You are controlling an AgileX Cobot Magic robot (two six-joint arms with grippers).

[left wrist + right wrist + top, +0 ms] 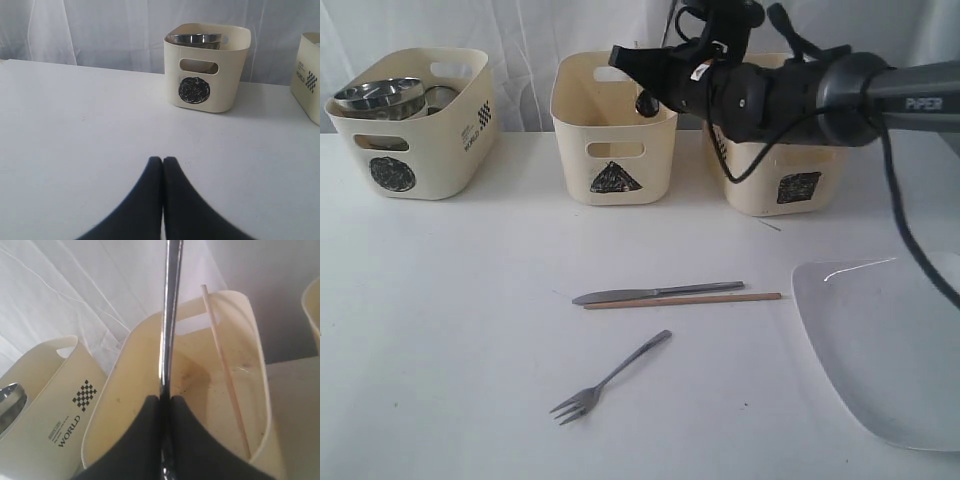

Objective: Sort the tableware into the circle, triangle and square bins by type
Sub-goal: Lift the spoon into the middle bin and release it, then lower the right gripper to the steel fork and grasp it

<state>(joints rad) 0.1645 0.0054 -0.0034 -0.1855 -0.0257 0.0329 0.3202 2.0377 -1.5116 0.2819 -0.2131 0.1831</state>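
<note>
My right gripper (620,58) (166,399) hovers over the triangle bin (613,150) (125,355), shut on the slim steel handle of a spoon (170,315). One wooden chopstick (225,370) leans inside that bin. On the table lie a steel knife (655,293), a second chopstick (685,300) right beside it, and a fork (610,378). The large white plate (890,340) sits at the front right. Steel mugs and a bowl (380,97) (195,39) fill the circle bin (415,120) (205,75). My left gripper (163,160) is shut on nothing, well above bare table facing the circle bin.
The square bin (780,185) stands behind my right arm, which hides most of it. All three bins line the back of the white table (450,320) before a white curtain. The right arm's cable hangs down near the plate.
</note>
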